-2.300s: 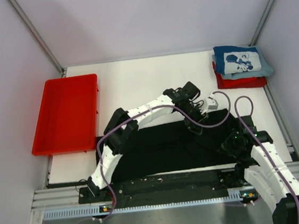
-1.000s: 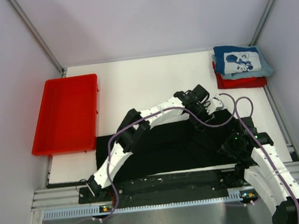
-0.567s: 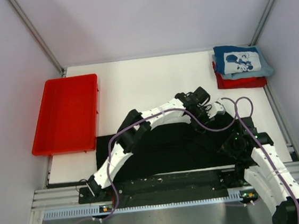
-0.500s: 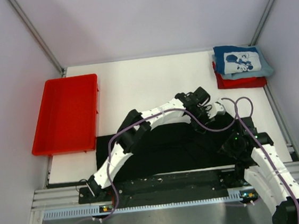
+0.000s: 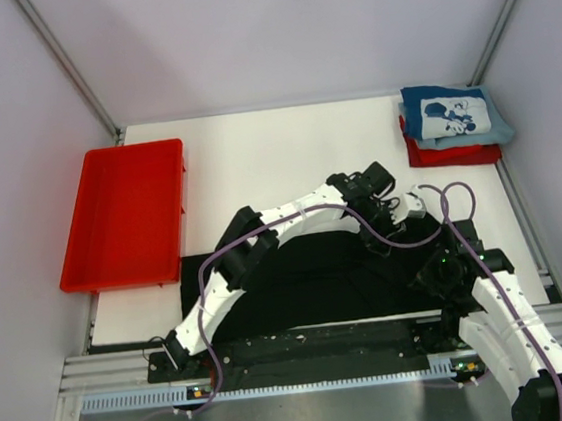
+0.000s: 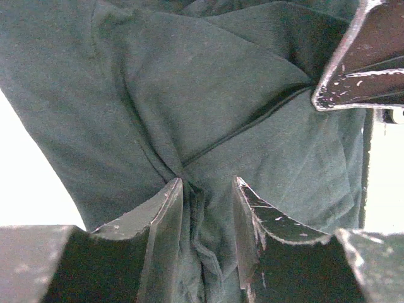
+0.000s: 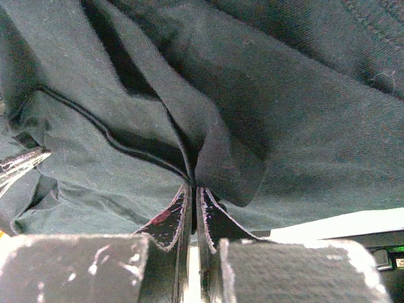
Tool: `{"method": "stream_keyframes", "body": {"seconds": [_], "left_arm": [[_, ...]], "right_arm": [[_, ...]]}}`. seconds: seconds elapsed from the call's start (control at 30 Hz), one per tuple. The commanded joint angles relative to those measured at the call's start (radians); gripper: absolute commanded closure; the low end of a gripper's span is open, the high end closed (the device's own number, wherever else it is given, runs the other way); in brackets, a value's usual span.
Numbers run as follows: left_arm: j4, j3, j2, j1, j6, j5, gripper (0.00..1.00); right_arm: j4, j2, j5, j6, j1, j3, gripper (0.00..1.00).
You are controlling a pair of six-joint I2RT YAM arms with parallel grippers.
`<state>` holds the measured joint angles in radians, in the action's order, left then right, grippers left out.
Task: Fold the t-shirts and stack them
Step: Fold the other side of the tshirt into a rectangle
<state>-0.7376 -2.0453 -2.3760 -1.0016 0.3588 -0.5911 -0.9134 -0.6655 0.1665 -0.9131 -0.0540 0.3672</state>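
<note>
The black t-shirt (image 5: 299, 281) lies spread on the near middle of the table, bunched up at its right side. My left gripper (image 5: 381, 228) reaches across to that bunch and is part open over a thick fold of the black cloth (image 6: 208, 95). My right gripper (image 5: 413, 286) is right beside it, shut tight on another fold of the same shirt (image 7: 303, 95). The blue t-shirt (image 5: 454, 116) with white cartoon print lies folded on the folded red t-shirt (image 5: 453, 156) at the back right corner. The black shirt's chest mark is hidden.
A red plastic tray (image 5: 125, 212) stands at the left edge of the table. The white table (image 5: 275, 156) shows bare between the tray and the stack. The right gripper's finger (image 6: 363, 60) shows close by in the left wrist view.
My left arm has moved just a little to the right, staying close to the right gripper. Over the last half second almost nothing moves. The right arm has stayed in place.
</note>
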Motion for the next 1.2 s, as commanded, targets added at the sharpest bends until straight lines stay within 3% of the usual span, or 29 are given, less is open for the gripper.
{"method": "stream_keyframes", "body": {"seconds": [0.0,0.3,0.47,0.57,0.6,0.67,0.73,0.87,1.17], "left_arm": [[-0.029,-0.001,0.074,-0.015,0.055,-0.098,0.6],[-0.128,-0.07,0.047,-0.015,0.16,-0.121,0.57],[-0.103,-0.061,0.047,-0.003,0.144,-0.041,0.54],[-0.069,-0.07,0.064,0.024,0.103,0.003,0.49],[-0.063,-0.072,0.078,0.037,0.092,0.026,0.47],[-0.042,-0.073,0.101,0.057,0.065,0.083,0.47],[-0.032,-0.072,0.123,0.081,0.036,0.122,0.47],[-0.029,0.011,0.176,0.121,0.032,0.172,0.48],[-0.002,0.321,0.264,0.144,0.036,0.126,0.57]], "right_arm": [[0.005,0.004,-0.009,0.013,0.005,0.001,1.0],[-0.008,0.01,0.036,0.006,0.003,0.01,0.98],[-0.106,0.027,0.03,0.045,0.003,0.116,0.67],[-0.163,0.075,-0.008,0.101,0.003,0.243,0.58],[-0.16,0.087,-0.009,0.138,0.003,0.277,0.51],[-0.128,0.077,-0.015,0.18,0.002,0.324,0.5],[-0.081,0.026,-0.021,0.204,0.0,0.341,0.6],[0.04,-0.162,0.001,0.236,-0.003,0.305,0.99],[0.208,-0.429,-0.055,0.289,-0.052,0.288,1.0]]}}
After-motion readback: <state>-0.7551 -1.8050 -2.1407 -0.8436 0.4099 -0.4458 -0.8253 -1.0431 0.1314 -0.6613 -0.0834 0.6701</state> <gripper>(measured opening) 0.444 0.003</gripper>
